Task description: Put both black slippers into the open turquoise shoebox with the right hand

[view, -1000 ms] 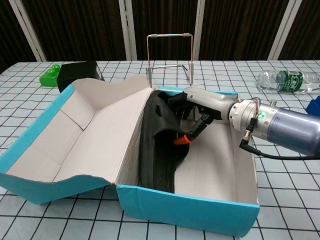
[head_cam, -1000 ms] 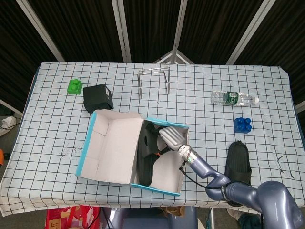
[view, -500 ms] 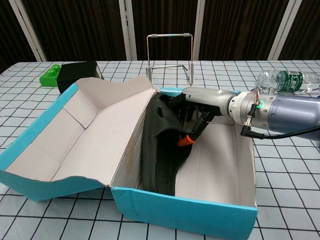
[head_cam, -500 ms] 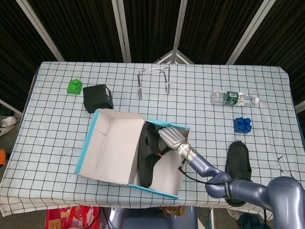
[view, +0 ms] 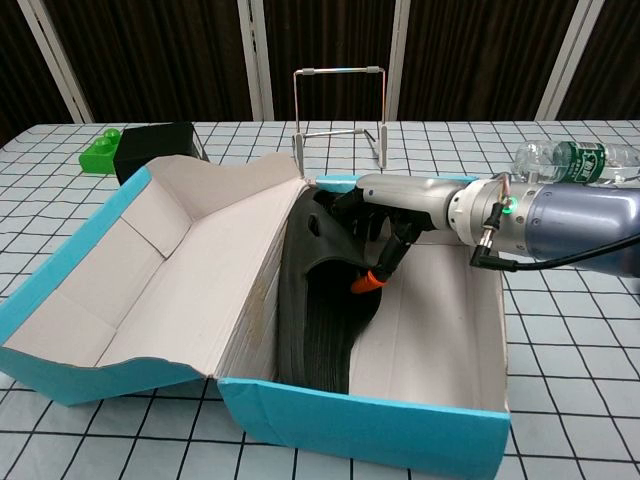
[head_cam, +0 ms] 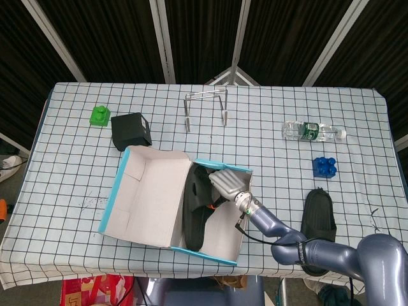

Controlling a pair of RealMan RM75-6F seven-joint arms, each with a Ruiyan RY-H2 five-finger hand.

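The open turquoise shoebox [head_cam: 205,253] [view: 360,430] lies near the table's front edge, its lid [head_cam: 150,197] [view: 150,270] folded out to the left. One black slipper [head_cam: 196,217] [view: 315,320] stands on its side inside the box, leaning against the left wall. My right hand [head_cam: 224,185] [view: 385,215] reaches into the box from the right, its fingers curled around the slipper's strap. The other black slipper [head_cam: 319,215] lies on the cloth to the right of the box, apart from the hand. My left hand is in neither view.
A water bottle [head_cam: 312,131] [view: 565,162] and a blue brick [head_cam: 325,167] lie at the back right. A wire rack [head_cam: 206,108] [view: 338,105] stands behind the box. A black box [head_cam: 131,131] [view: 155,148] and a green brick [head_cam: 99,115] [view: 100,152] sit back left.
The right hand has pressed leftward with the slipper, and the shoebox has slid a little to the left and toward the front edge. The second slipper has not moved.
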